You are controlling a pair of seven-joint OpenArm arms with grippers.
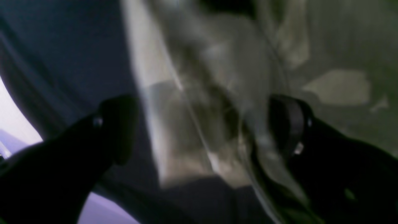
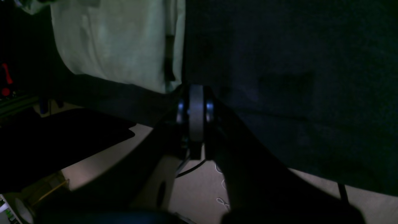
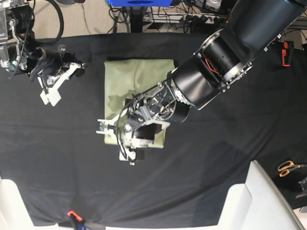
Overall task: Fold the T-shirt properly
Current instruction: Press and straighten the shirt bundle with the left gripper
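Left gripper: the black left gripper point(image 1: 199, 130) hangs over the near edge of the folded shirt, its two dark fingers point(image 1: 119, 127) spread wide, pale cloth showing between them with nothing pinched.
Right gripper: the black-and-white right gripper point(image 3: 53, 81) sits near the far left corner of the black table cloth point(image 3: 240, 158), pads pressed together on nothing.
Hard to see: the left wrist view is badly blurred; the shirt's near edge is hidden under the left arm in the base view.
T-shirt: the pale sage-green cotton T-shirt point(image 3: 139, 76) lies folded into a rectangle at the cloth's far middle, well apart from the right gripper.
Writing: none readable.
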